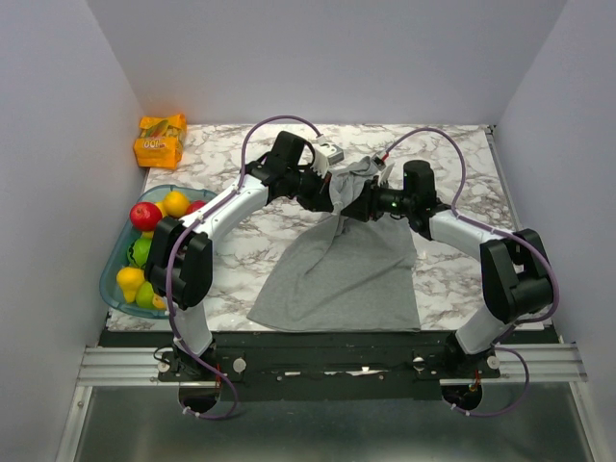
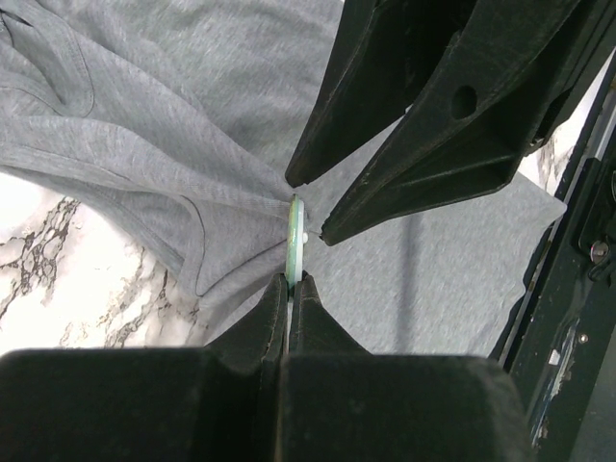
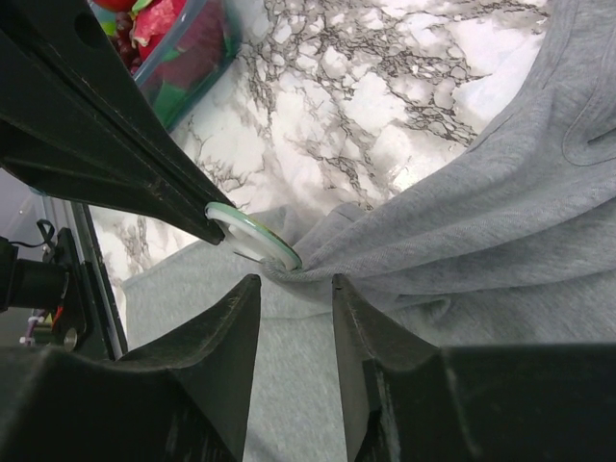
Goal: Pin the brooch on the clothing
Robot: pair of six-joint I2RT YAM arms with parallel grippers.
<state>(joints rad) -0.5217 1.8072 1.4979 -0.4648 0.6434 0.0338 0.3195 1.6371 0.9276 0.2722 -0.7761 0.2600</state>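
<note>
- Nearest the arm bases: the hem of the clothing [image 1: 337, 279] lies flat on the marble table [image 1: 462, 192], on the near side of the brooch. Its upper part is lifted and gathered up toward the brooch.
- Left of the brooch and somewhat nearer: a blue bowl [image 1: 108, 289] of fruit. Not involved.
- Brooch [image 2: 296, 241]: held off the table, seen edge-on as a pale disc. No black card is visible on it. Cloth folds pucker to a point right against one face.
- Left gripper [image 2: 291, 281]: jaws pinched tight on the brooch rim, carrying it.
- Right gripper [image 3: 294, 282]: jaws moderately apart with nothing clamped. The tips sit just beside the brooch, straddling the bunched cloth behind it.
- Beyond the brooch, at the far left corner: an orange packet [image 1: 160, 141].
- Progress, as a judgement: the brooch is picked up and brought to the fabric. I cannot tell whether the pin has gone through the cloth.
- Left to do: seat or fasten the pin, release both grips, let the garment settle.
</note>
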